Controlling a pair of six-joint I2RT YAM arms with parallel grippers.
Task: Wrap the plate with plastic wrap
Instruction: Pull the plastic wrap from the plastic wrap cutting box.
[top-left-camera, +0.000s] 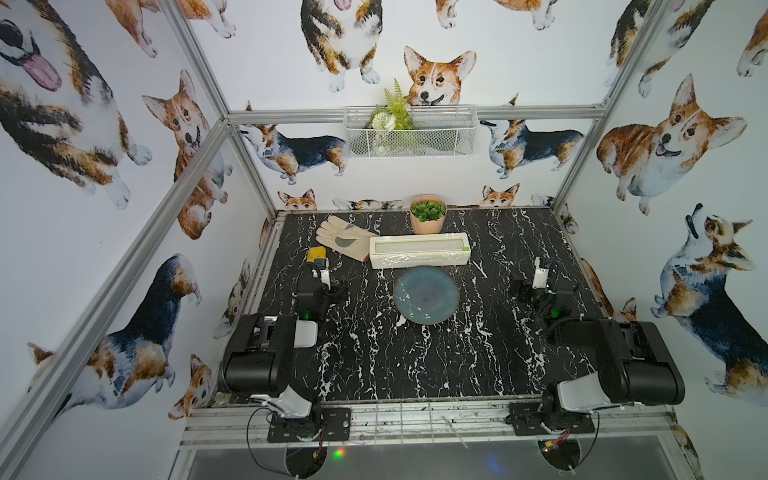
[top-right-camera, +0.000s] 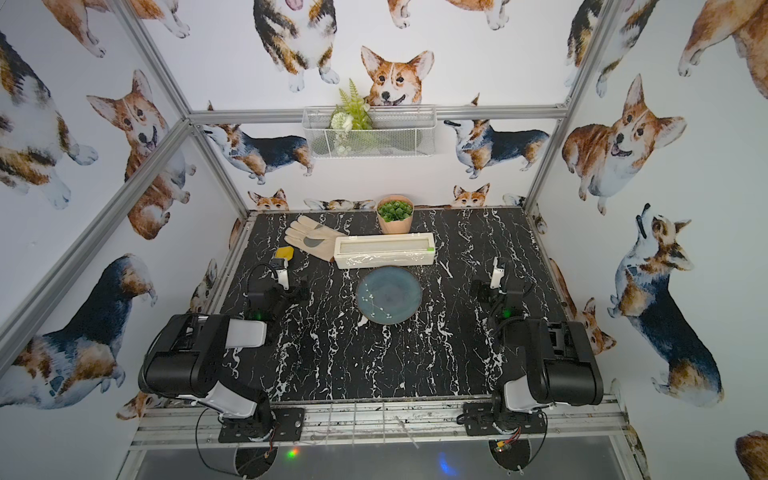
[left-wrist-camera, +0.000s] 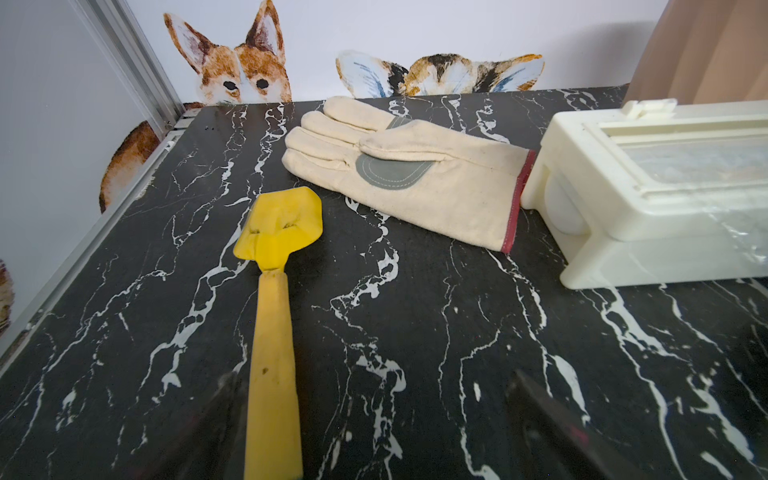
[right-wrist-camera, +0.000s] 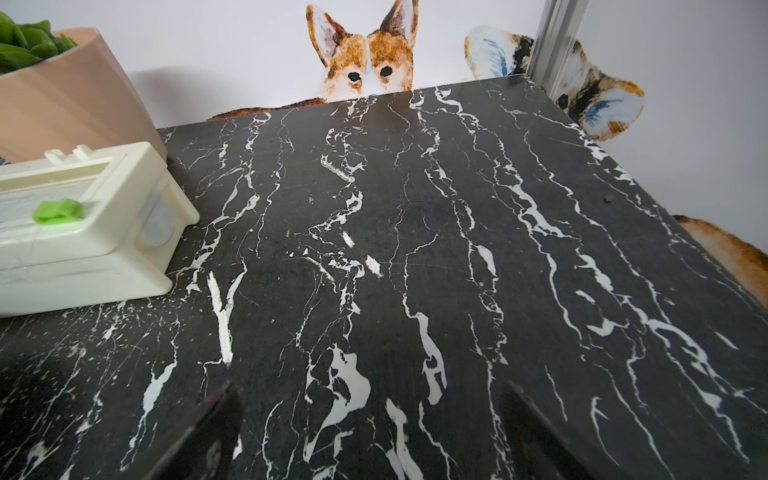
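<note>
The blue-grey plate (top-left-camera: 426, 295) (top-right-camera: 389, 294) lies flat at the table's middle, bare. Just behind it stands the cream dispenser box (top-left-camera: 419, 251) (top-right-camera: 384, 250) (left-wrist-camera: 665, 187) (right-wrist-camera: 83, 245), with its green slider (right-wrist-camera: 58, 211) at the right end. A strip of plastic wrap (top-left-camera: 415, 261) (top-right-camera: 374, 260) (left-wrist-camera: 739, 232) hangs crinkled over the box's front. My left gripper (top-left-camera: 323, 268) (top-right-camera: 283, 270) (left-wrist-camera: 374, 382) is open, left of the plate and holding nothing. My right gripper (top-left-camera: 540, 270) (top-right-camera: 498, 268) (right-wrist-camera: 370, 388) is open over bare table, right of the plate.
A yellow scraper (left-wrist-camera: 274, 332) (top-left-camera: 316, 253) lies on the table under the left gripper, its handle close to one finger. A beige glove (top-left-camera: 343, 239) (left-wrist-camera: 415, 178) lies left of the box. A peach plant pot (top-left-camera: 428, 216) (right-wrist-camera: 70, 95) stands behind it.
</note>
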